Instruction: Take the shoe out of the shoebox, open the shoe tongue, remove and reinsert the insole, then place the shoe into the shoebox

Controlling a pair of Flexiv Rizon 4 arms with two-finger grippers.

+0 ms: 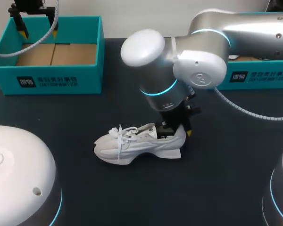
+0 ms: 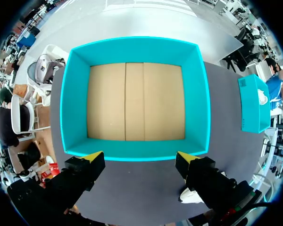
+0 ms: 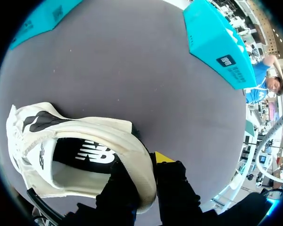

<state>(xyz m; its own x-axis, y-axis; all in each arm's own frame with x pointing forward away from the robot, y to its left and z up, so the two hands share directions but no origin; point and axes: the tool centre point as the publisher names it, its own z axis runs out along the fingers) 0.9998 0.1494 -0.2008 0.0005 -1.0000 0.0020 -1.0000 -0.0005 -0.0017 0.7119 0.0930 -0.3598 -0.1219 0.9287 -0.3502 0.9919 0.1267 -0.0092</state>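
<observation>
The dark table (image 1: 226,179) fills the head view, and my right arm (image 1: 203,52) comes in from 2 o'clock and bends down to the middle. The open teal shoebox (image 1: 61,80) stands at 11 o'clock with its brown cardboard floor bare; in the left wrist view its near wall (image 2: 132,153) lies just ahead of the fingers. A second teal box (image 1: 259,75) sits at 2 o'clock, partly hidden behind the right arm. The white shoe (image 1: 132,143) stands on its sole on the table just below the centre, well apart from both boxes, with the toe toward 9 o'clock and the heel toward 3 o'clock. The left gripper (image 1: 37,32) hangs over the shoebox with its yellow-tipped fingers spread wide and nothing between them. The right gripper (image 1: 177,129) is at the heel, and the right wrist view shows it (image 3: 148,162) pinching the shoe's heel collar (image 3: 137,155), one finger inside and one outside. The dark insole (image 3: 85,153) lies inside the shoe
</observation>
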